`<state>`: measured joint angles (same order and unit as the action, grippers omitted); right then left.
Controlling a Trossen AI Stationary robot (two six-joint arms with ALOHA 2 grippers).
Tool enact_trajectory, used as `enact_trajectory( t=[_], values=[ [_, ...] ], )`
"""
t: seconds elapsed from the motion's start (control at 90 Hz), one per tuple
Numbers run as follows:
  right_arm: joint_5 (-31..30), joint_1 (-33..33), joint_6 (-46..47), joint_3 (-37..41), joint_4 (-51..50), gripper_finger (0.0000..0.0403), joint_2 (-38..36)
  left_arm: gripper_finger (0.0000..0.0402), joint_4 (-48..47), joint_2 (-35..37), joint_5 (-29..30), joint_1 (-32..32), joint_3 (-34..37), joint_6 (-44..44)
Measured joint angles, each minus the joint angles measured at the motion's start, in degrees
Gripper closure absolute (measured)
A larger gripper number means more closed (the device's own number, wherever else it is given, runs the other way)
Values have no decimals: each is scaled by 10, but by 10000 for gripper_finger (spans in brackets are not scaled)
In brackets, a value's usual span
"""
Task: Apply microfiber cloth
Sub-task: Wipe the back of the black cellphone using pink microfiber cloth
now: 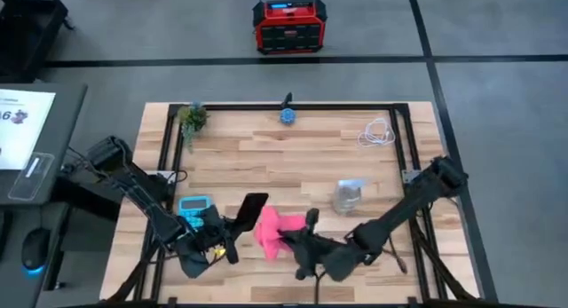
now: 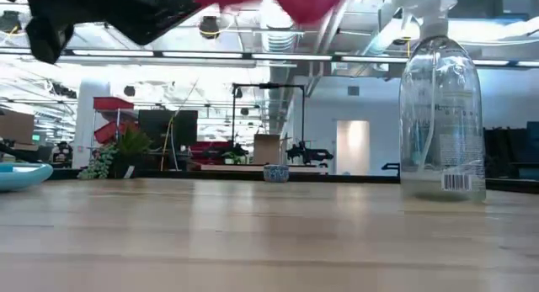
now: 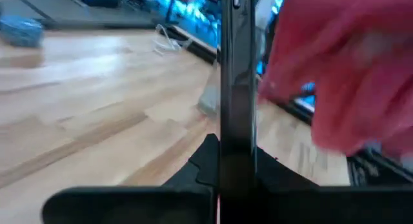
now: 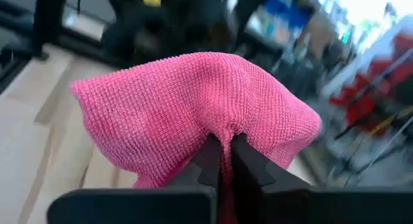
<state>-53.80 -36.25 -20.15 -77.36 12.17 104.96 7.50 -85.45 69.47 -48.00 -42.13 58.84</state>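
Right wrist view: right gripper (image 4: 221,153) jaws pinch knitted pink microfiber cloth (image 4: 187,114); left gripper (image 3: 235,162) clamps slim black phone (image 3: 236,75).

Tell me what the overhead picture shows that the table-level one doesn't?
Only the overhead view shows both arms: the left hand holding the black phone, the right hand gripping the pink cloth, plus the blue calculator and white cable. Only the table-level view shows the room behind. Both show the spray bottle, plant and cloth.
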Motion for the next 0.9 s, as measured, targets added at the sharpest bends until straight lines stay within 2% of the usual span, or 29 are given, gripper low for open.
enact_trajectory(
  t=[0.222, 0.389, 0.556, 0.622, 0.722, 0.767, 0.833, 0.9],
  values=[
    [4, 26, -126, 0, 38, 402, 2, 394, 82, 0, -48, 12, 0, -76],
    [103, 73, -138, 0, 57, 402, 39, 394, 145, 0, -74, 13, 0, -145],
    [155, 86, -153, 0, 65, 403, 60, 394, 155, -1, -80, 13, 1, -163],
    [110, 83, -160, 0, 83, 403, 60, 395, 158, -1, -75, 13, 1, -163],
    [-61, 73, -149, 0, 172, 403, 62, 395, 166, 0, -63, 14, 1, -171],
    [-76, 72, -140, -1, 188, 403, 59, 395, 175, 0, -60, 14, 1, -178],
    [-27, 66, -139, -2, 188, 403, 58, 395, 181, 0, -61, 13, 1, -189],
    [67, 58, -137, -1, 180, 403, 61, 395, 184, -1, -72, 12, 1, -206]
  ],
)
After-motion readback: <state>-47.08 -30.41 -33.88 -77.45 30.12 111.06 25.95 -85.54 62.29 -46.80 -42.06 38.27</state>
